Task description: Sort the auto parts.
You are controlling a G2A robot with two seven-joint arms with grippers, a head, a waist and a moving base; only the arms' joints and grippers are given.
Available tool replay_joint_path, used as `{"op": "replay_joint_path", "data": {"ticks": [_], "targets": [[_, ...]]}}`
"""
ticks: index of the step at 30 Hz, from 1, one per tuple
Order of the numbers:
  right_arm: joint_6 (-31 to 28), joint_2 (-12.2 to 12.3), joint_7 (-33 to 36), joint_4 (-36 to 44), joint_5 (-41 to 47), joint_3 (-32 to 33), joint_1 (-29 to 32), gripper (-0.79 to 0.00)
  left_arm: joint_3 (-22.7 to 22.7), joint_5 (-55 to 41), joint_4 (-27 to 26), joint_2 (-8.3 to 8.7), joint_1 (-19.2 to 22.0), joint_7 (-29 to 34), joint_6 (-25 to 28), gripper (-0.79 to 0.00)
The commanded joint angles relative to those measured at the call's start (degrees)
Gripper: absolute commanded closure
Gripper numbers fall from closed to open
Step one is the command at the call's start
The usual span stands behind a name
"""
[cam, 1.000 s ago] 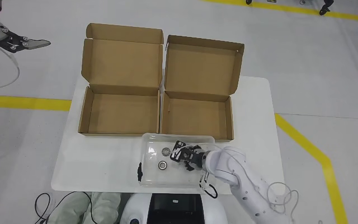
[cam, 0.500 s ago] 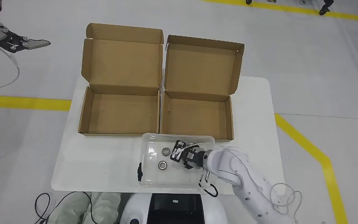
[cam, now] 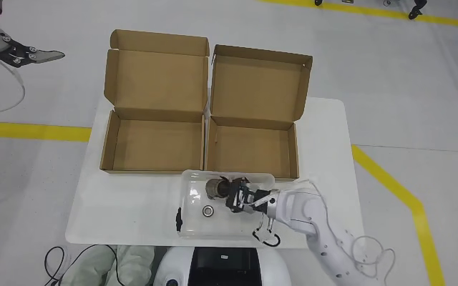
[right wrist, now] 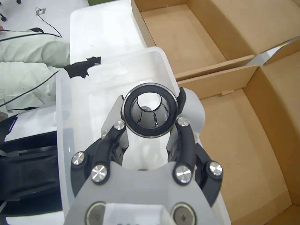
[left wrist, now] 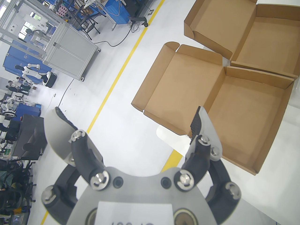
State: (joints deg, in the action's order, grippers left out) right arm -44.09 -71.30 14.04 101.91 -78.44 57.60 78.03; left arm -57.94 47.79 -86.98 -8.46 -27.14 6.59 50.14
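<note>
Clamped around the cylindrical bearing (right wrist: 150, 88) above the clear bin (right wrist: 164, 56), the right pincer (right wrist: 151, 101) should lift it clear of the rim, then lower it gently into a cardboard box (cam: 250, 150).

- My right arm (cam: 318, 223) is glossy white, a thin black cable (cam: 265, 237) looped at its wrist.
- My left gripper (left wrist: 127, 110) and right gripper (right wrist: 150, 98): grey plates, black links, silver screws, white finger shells.
</note>
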Motion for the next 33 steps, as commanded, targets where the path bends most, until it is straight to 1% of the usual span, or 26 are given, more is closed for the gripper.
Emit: {"op": "replay_joint_path", "data": {"ticks": [1,3,7,13,18,21,24,33], "targets": [[-0.1,0.0,-4.6,-0.8,-0.7,0.0,-0.6,0.000,0.0,0.0,0.0,0.00,0.0,0.0,0.0,-0.785],[0.8,0.0,-9.1,-1.4,-0.7,0.2,-0.9,0.000,0.0,0.0,0.0,0.00,0.0,0.0,0.0,-0.785],[0.2,-0.2,-17.9,-3.0,-0.5,0.0,-2.3,0.000,0.0,0.0,0.0,0.00,0.0,0.0,0.0,-0.785],[-1.4,-0.5,-26.6,-3.8,-1.3,-1.1,-6.4,0.000,0.0,0.0,0.0,0.00,0.0,0.0,0.0,-0.785],[-1.9,-0.9,-30.1,-2.2,-1.2,-1.7,-9.8,0.000,0.0,0.0,0.0,0.00,0.0,0.0,0.0,-0.785],[-1.2,-1.0,-31.0,-1.1,-0.6,-1.6,-11.3,0.000,0.0,0.0,0.0,0.00,0.0,0.0,0.0,-0.785],[-0.7,-1.2,-31.9,-0.7,3.0,-1.0,-12.5,0.000,0.0,0.0,0.0,0.00,0.0,0.0,0.0,-0.785],[0.8,-1.5,-29.7,3.3,7.1,0.6,-15.7,0.000,0.0,0.0,0.0,0.00,0.0,0.0,0.0,-0.785]]}}
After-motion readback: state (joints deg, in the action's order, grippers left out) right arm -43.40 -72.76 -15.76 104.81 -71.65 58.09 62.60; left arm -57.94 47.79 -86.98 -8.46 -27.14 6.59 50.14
